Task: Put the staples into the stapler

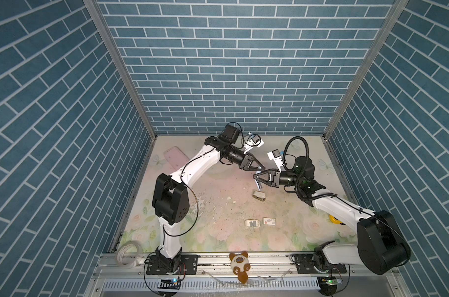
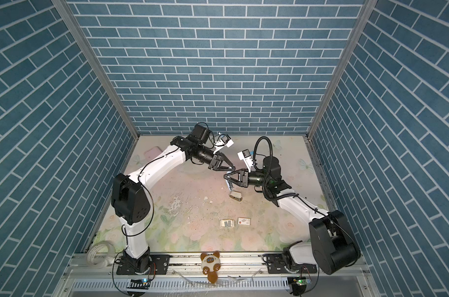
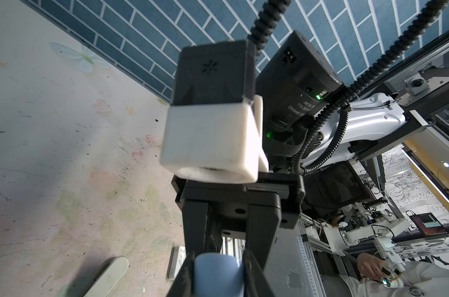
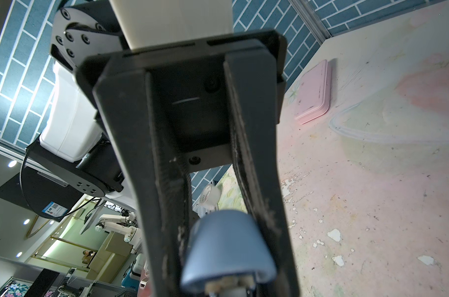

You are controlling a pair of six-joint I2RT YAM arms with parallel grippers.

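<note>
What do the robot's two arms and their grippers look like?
Both the left arm and right arm have white shells with bulky black joints. The left gripper and right gripper are black, built of tapering triangular open frames. A ribbed black hose loops over the right wrist; thin black cables run along the left arm.

Open mat left of centre; staple tray and sleeve front centre, pink case far left corner.

The flower-printed table, scuffed in the middle, carries a pink case upper left, a small beige piece right of centre, and lower down a white tray of staples just beside a white sleeve; a yellow thing lies far right.
</note>
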